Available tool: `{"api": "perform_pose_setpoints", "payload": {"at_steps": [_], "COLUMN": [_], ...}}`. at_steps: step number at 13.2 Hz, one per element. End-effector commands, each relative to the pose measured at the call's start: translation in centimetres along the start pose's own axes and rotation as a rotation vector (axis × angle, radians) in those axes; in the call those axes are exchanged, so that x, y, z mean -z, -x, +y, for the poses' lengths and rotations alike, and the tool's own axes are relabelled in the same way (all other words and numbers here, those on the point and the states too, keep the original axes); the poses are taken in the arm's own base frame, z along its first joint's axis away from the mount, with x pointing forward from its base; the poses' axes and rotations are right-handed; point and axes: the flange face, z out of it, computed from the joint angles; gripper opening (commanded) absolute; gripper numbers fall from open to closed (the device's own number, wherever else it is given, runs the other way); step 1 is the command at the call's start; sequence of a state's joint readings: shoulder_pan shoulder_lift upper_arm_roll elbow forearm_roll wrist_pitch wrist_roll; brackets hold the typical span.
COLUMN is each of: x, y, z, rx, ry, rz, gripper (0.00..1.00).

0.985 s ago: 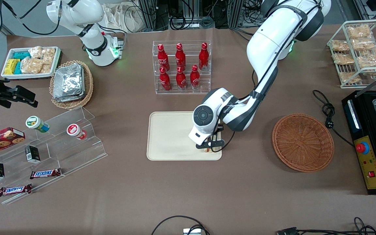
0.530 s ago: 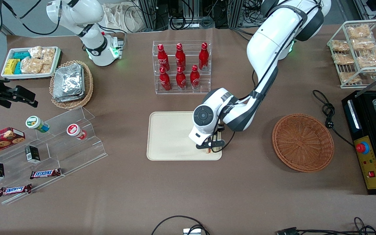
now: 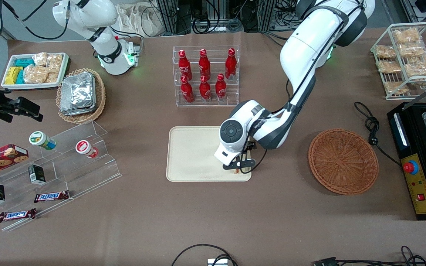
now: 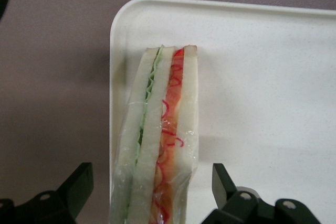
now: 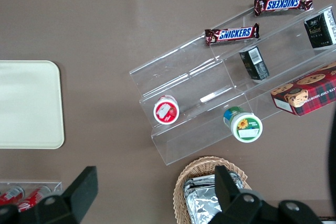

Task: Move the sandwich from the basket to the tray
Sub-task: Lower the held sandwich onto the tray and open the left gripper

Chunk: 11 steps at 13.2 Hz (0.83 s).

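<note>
triangular white-bread sandwich in clear wrap (image 4: 160, 145) stands on edge on the flat cream-beige rectangular tray (image 3: 190, 155), at the tray's corner nearest the front camera on the working arm's side. its layered edge faces up toward the wrist camera: green filling in one seam, orange-red in the other. long axis runs parallel to the tray's short rim, and one bread face sits right along that rim (image 4: 112, 103), touching or nearly so; cannot tell which. the narrow end of the wedge stops short of the tray's rounded corner. left arm's black two-finger gripper (image 3: 239, 167) sits low over the sandwich, fingers (image 4: 79, 184) spread to either side with a visible gap to the bread on both faces, so released, not clamping. the rest of the tray surface toward the parked arm's end is bare. round reddish-brown woven wicker basket (image 3: 343, 161) lies well apart toward the working arm's end, holding nothing. clear rack of red bottles (image 3: 205, 75) stands farther from the front camera than the tray.
</note>
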<state>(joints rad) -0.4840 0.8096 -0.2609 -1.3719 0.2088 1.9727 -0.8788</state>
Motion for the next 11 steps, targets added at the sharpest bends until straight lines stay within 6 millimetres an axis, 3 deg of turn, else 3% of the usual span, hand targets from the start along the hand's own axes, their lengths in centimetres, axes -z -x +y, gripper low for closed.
{"api": "perform_pose_setpoints", "payload": {"at_steps": [1,3,5,7,11], "x": [2.9,5.4,7.6,10.6,19.0], "y": [-0.1,-1.2,-0.3,0.2,-1.2], "z": [0.0,-1.8,-3.1,-6.4,-14.8], "rx": [0.016,0.034,-0.079,-0.116,-0.013], "ry": [0.014,0.03,0.013,0.013,0.118], "rz": [0.041,0.061,0.085,0.108,0.123], "gripper": [1.0,1.0,1.0,1.0,1.0]}}
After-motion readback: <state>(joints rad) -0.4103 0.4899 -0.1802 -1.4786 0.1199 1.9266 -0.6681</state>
